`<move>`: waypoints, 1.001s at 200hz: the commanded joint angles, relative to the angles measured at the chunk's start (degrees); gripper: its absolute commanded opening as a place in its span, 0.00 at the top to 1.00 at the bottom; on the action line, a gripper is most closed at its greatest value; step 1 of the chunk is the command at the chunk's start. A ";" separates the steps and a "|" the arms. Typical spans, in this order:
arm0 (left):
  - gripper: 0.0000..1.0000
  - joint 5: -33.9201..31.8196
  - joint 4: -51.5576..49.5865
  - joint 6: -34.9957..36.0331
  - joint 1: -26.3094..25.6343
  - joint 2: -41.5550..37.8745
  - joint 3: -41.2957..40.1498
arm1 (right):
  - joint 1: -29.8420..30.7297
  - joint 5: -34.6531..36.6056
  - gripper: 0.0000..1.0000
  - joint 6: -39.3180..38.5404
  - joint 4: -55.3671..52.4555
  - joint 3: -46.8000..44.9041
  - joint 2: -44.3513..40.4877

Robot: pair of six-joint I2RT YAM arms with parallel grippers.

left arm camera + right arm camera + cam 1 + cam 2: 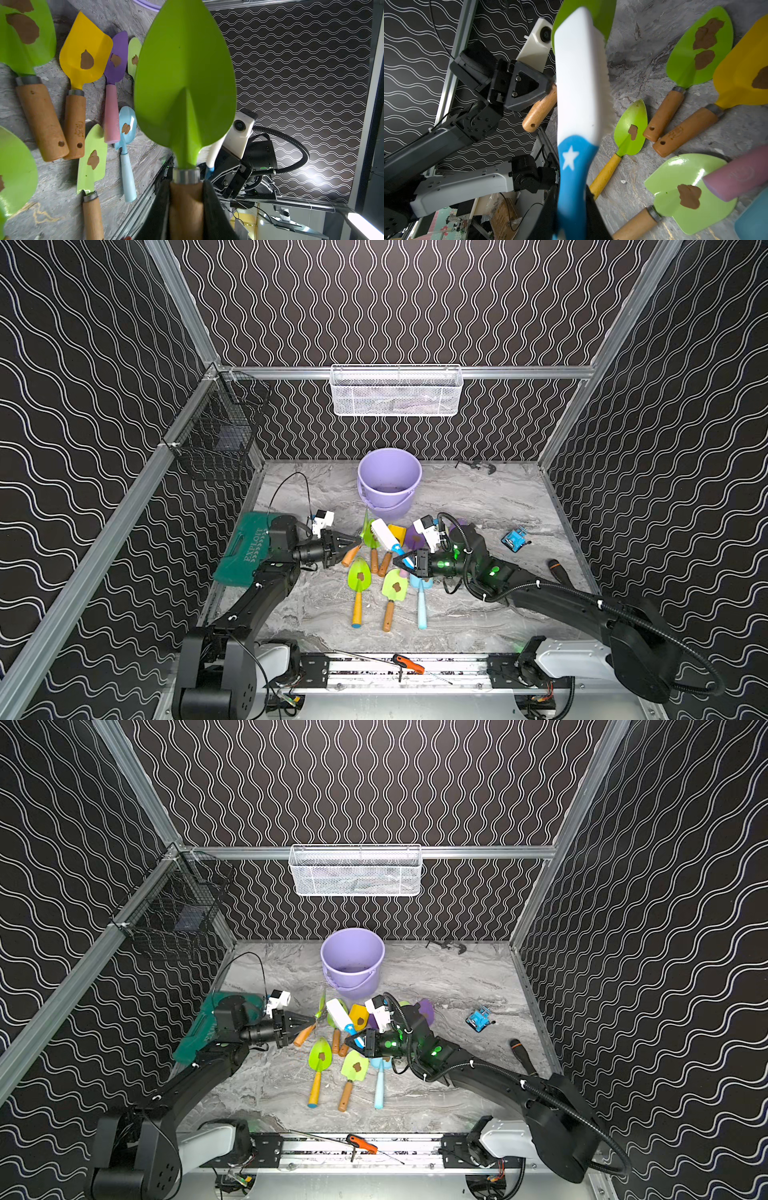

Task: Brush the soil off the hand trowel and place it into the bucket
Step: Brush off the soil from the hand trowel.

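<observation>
Brushing appears to be under way. In a top view the left fingers are clamped on the wooden handle of a green hand trowel, held edge-on just in front of the lilac bucket. The right fingers grip the blue handle of a white scrubbing brush close beside the blade. More trowels lie on the tabletop in front of the bucket, brown soil on their blades.

The left wrist view shows one face of the held blade clean; the other face is hidden.

In the right wrist view the brush crosses the green blade, contact unclear.

The next move likely calls for bristle strokes along the blade, then a carry over the bucket's rim and a release.
</observation>
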 commanded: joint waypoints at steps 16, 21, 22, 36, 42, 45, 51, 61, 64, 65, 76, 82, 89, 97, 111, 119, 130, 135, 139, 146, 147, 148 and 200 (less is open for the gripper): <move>1.00 1.01 2.15 0.02 0.19 -0.41 0.47 | 0.15 1.05 1.00 0.20 5.55 1.28 1.25; 1.00 1.00 1.87 0.33 0.17 -0.44 0.50 | 0.15 0.98 1.00 0.19 5.64 1.60 1.55; 1.00 1.00 1.78 0.36 0.18 -0.42 0.49 | 0.15 0.97 1.00 0.22 5.66 1.61 1.59; 1.00 0.83 1.21 0.84 0.18 -0.44 0.39 | 0.14 0.62 1.00 0.90 7.23 1.63 2.27; 1.00 0.83 1.52 0.66 0.19 -0.40 0.24 | 0.15 0.38 1.00 1.33 7.92 1.61 2.61; 1.00 0.78 1.78 0.52 0.17 -0.50 0.15 | 0.15 0.23 1.00 1.46 8.33 1.62 2.84; 1.00 0.73 2.31 0.12 0.18 -0.36 -0.04 | 0.15 -0.20 1.00 1.66 8.85 1.69 3.36; 1.00 0.67 2.65 0.06 0.17 -0.23 -0.14 | 0.22 -0.27 1.00 1.96 9.65 1.78 3.89; 1.00 0.65 2.65 0.08 0.19 -0.28 -0.14 | 0.23 -0.23 1.00 1.97 9.79 1.85 3.98; 1.00 0.61 2.65 0.06 0.19 -0.26 -0.14 | 0.23 -0.20 1.00 1.94 9.80 1.86 3.99; 1.00 0.56 2.86 -0.07 0.11 -0.24 -0.31 | 0.23 -0.32 1.00 1.66 9.56 2.49 4.63; 1.00 0.57 3.19 -0.33 0.14 -0.31 -0.41 | 0.23 -0.36 1.00 1.34 8.94 2.94 5.02; 1.00 0.56 3.66 -0.61 0.12 -0.25 -0.49 | 0.23 -0.39 1.00 1.14 8.87 3.10 5.44; 1.00 0.56 4.53 -1.27 0.15 -0.26 -0.71 | 0.22 -0.97 1.00 1.47 9.70 2.90 6.16; 1.00 0.65 6.15 -2.23 0.11 -0.16 -0.85 | 0.28 -2.24 1.00 2.46 11.74 2.03 7.65; 1.00 0.65 5.87 -2.10 0.11 -0.13 -0.80 | 0.69 -2.49 1.00 3.11 12.10 1.64 8.64; 1.00 0.57 5.31 -1.69 0.11 -0.34 -0.54 | 1.42 -2.59 1.00 3.62 12.34 1.09 10.01; 1.00 0.50 5.01 -1.47 0.13 -0.34 -0.37 | 1.69 -2.77 1.00 3.83 12.61 0.82 10.67; 1.00 0.48 4.77 -1.27 0.11 -0.33 -0.25 | 1.95 -2.93 1.00 4.06 13.05 0.46 11.17; 1.00 0.56 4.40 -0.96 0.12 -0.28 -0.02 | 2.28 -2.86 1.00 4.62 14.13 -0.26 11.83; 1.00 0.56 4.36 -0.98 0.11 -0.26 0.01 | 2.36 -2.84 1.00 4.72 14.30 -0.43 11.92; 1.00 0.56 4.25 -0.91 0.11 -0.29 0.02 | 2.39 -2.79 1.00 4.81 14.43 -0.55 12.00; 1.00 -0.49 -1.73 3.77 0.14 -0.40 1.71 | 0.41 -0.58 1.00 8.06 18.97 -3.96 9.92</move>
